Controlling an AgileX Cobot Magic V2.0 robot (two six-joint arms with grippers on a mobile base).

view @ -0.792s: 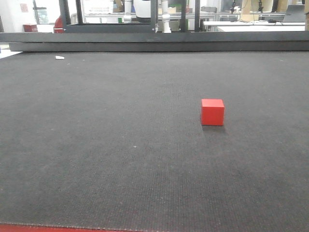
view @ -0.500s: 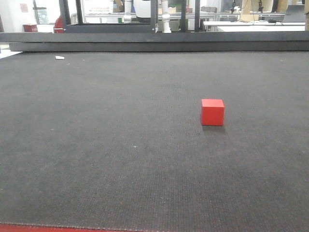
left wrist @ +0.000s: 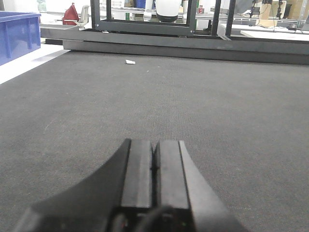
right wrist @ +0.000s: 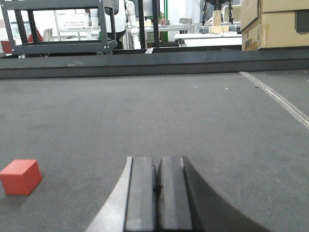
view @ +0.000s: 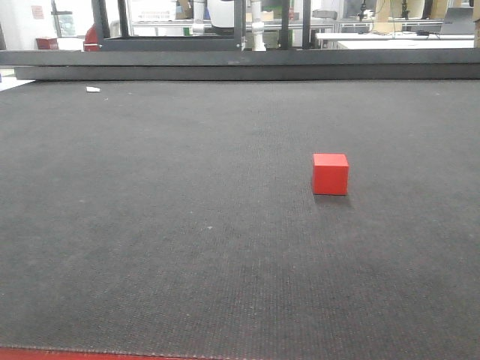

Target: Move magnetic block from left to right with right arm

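The magnetic block (view: 330,174), a small bright-red cube, rests alone on the dark mat a little right of centre in the front view. The right wrist view catches the block (right wrist: 20,177) at its lower left, well off to the left of my right gripper (right wrist: 157,160), whose two dark pads are pressed together with nothing between them. My left gripper (left wrist: 154,144) is likewise shut and empty over bare mat; no block shows in that view. Neither gripper appears in the front view.
A dark raised rail (view: 240,64) borders the mat's far edge. A blue bin (left wrist: 18,34) stands off the mat at far left. Tan cardboard boxes (right wrist: 275,23) sit beyond the far right. A small white scrap (view: 92,89) lies near the far left.
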